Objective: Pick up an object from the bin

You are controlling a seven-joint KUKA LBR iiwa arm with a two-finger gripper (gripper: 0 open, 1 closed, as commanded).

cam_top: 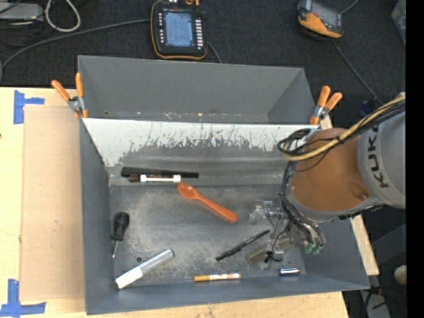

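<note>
The orange-and-white pen (216,278) lies along the near wall, untouched. The gripper (273,245) sits low at the right of the bin (96,230), beside the end of a slim black pen (240,246). Its opening cannot be told. A sound grasp likely requires centring across that pen before closing.

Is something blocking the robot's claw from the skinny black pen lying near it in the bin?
Nothing visible does. The gripper hangs at the right end of the black pen, with no other thing between them. The orange spoon lies apart, farther back and left.
</note>
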